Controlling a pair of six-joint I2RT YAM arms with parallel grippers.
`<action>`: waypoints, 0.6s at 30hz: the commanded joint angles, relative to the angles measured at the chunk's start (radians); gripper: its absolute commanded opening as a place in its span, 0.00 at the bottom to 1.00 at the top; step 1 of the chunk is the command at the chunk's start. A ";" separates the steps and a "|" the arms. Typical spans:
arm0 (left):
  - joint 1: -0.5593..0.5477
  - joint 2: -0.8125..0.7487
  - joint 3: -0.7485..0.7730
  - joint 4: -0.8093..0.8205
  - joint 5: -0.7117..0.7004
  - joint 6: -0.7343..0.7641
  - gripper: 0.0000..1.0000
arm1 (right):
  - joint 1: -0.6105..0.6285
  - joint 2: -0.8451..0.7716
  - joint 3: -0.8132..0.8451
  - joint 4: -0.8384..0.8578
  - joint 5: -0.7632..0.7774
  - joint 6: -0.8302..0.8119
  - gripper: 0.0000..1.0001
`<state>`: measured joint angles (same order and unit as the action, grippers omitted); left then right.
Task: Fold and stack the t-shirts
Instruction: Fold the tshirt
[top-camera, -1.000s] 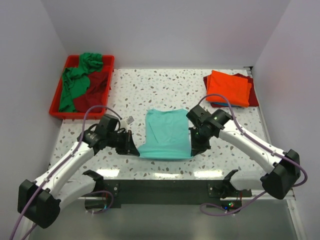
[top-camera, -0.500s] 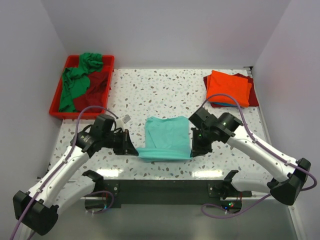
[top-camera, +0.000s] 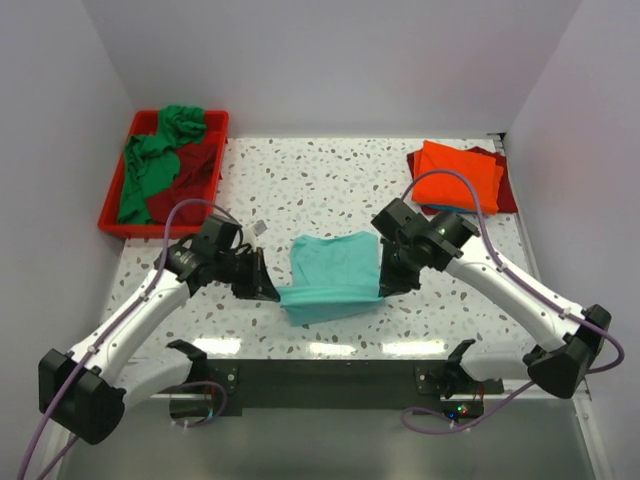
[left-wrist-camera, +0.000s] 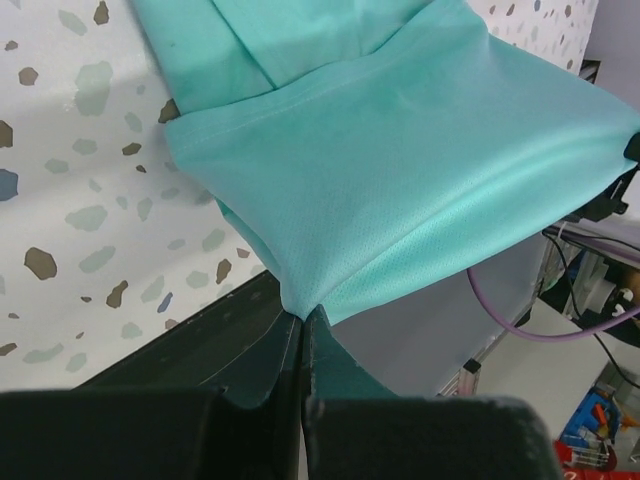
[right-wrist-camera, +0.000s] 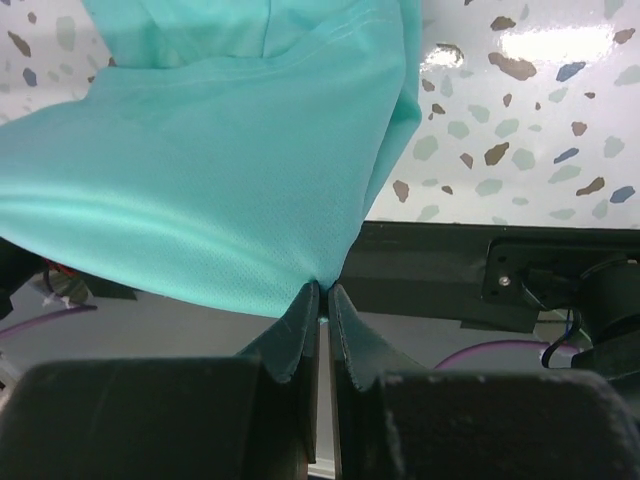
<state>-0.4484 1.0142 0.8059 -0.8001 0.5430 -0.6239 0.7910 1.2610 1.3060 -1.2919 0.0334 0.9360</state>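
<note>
behind teal shirt (top-camera: 330, 272), tray (top-camera: 130, 229) and stack (top-camera: 458, 175)

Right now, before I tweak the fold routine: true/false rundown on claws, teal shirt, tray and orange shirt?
1. The left claw and right claw are each shut on the teal shirt. True.
2. The teal shirt lies fully flat on the table. False: its near edge is lifted, stretched between the two claws.
3. The tray holds a green shirt and a dark red shirt. True.
4. The orange shirt is in the tray. False: it tops the stack at the table's far right.
</note>
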 joint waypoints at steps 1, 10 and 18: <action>-0.003 0.049 0.065 0.027 -0.023 0.032 0.00 | -0.044 0.032 0.049 -0.014 0.043 -0.026 0.00; 0.014 0.246 0.145 0.087 -0.031 0.096 0.00 | -0.166 0.176 0.116 0.063 -0.004 -0.131 0.00; 0.163 0.434 0.274 0.122 -0.012 0.179 0.00 | -0.240 0.391 0.289 0.098 -0.018 -0.230 0.00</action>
<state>-0.3473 1.4090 1.0172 -0.7372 0.5209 -0.5030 0.5739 1.6035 1.5173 -1.2312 0.0235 0.7712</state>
